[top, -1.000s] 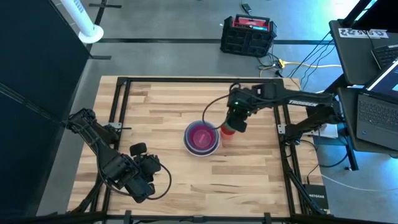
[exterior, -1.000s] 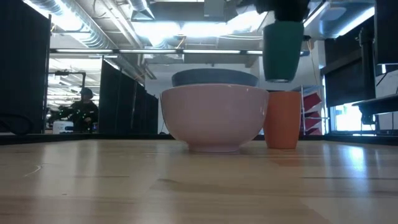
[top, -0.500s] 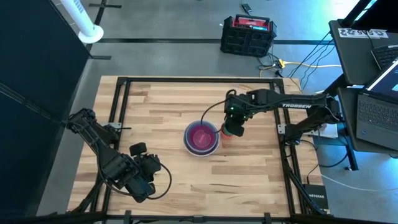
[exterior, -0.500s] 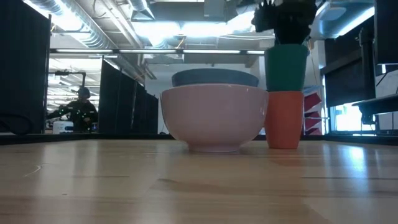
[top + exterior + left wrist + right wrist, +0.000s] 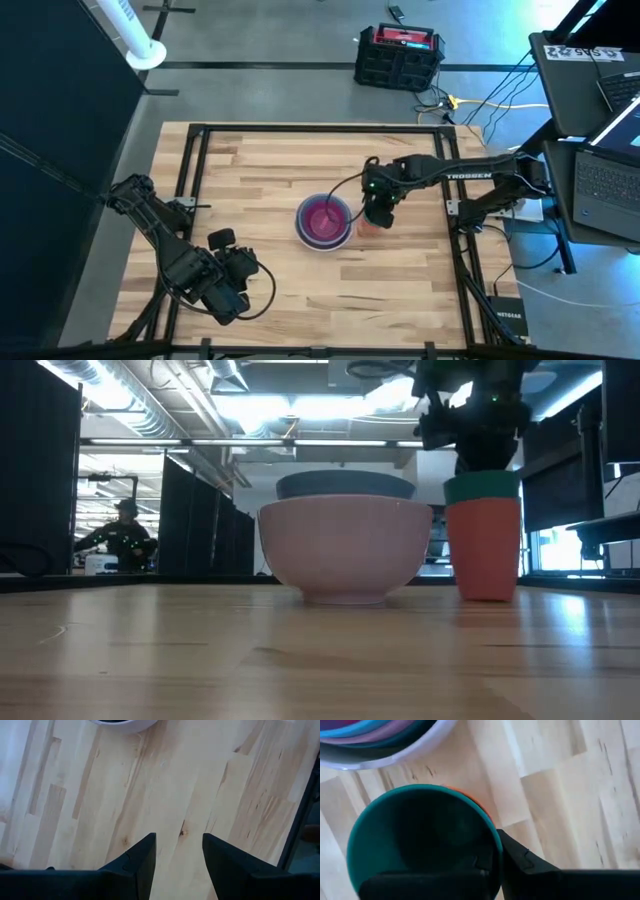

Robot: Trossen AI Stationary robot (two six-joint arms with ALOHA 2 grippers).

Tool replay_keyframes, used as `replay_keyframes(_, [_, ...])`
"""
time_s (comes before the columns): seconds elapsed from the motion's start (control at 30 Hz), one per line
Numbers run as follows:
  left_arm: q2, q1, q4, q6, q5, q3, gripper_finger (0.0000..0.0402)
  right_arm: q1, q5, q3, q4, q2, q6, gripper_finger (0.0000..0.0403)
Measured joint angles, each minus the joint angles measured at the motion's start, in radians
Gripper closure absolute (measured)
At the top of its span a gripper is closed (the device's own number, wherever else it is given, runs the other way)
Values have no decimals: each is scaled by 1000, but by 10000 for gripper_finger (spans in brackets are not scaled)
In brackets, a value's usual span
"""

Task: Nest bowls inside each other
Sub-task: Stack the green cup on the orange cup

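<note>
We see the bowls (image 5: 324, 222) already nested in one stack near the middle of the table (image 5: 260, 170) — magenta innermost from above, pale pink outermost in the low view. Just beside the stack, the right gripper (image 5: 377, 213) is clamped on the rim of the green cup (image 5: 482, 487), which sits down inside the red cup (image 5: 486, 550). The left gripper (image 5: 178, 851) waits near the table's front left corner — its fingers spread apart over bare wood, holding nothing.
</note>
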Motion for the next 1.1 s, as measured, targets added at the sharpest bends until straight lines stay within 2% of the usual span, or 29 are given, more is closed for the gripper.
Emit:
replay_keyframes(0.47, [0,0,-1,4,1,0,257,10,-16,-2,25,1,8,397])
replay_keyframes(0.9, [0,0,-2,11,1,0,256,11,-35,0,15,0,24,334])
replay_keyframes(1.1, [0,4,-3,17,1,0,256,11,-36,89,-43,-1,10,320])
